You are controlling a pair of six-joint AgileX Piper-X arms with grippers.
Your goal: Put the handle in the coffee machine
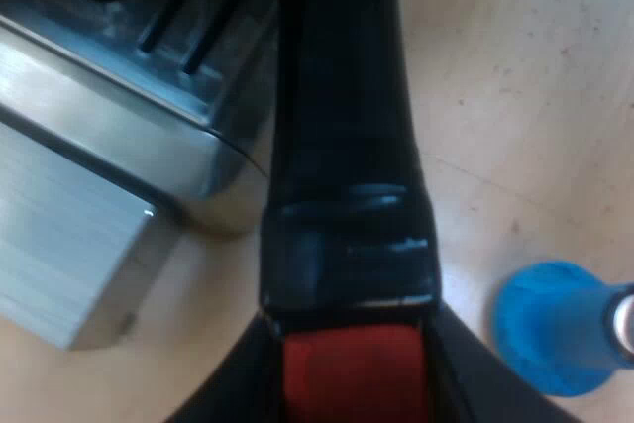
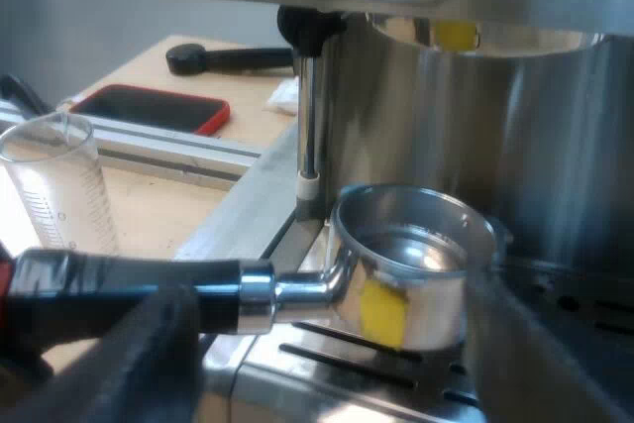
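Note:
My left gripper (image 1: pixel 357 388) is shut on the holder's dark handle (image 1: pixel 342 126), its black fingers (image 1: pixel 223 393) on either side of the red end (image 1: pixel 357 373). The handle runs out toward the espresso machine's drip tray (image 1: pixel 149 66). In the right wrist view the holder's metal basket (image 2: pixel 416 255), with a yellow mark on it, hovers just over the drip tray grille (image 2: pixel 337 354) and below the machine's brew head (image 2: pixel 475 32). Its handle (image 2: pixel 129 289) points away from the machine. My right gripper (image 2: pixel 342 383) is open, its fingers (image 2: pixel 149 364) wide apart close to the camera, holding nothing.
A blue tamper (image 1: pixel 560 329) stands on the wooden table beside the handle. A measuring glass (image 2: pixel 59 185) stands beside the machine. The steam wand (image 2: pixel 309 116) hangs close to the basket. Farther off lie a red-edged flat device (image 2: pixel 149 106) and a black-handled tool (image 2: pixel 228 56).

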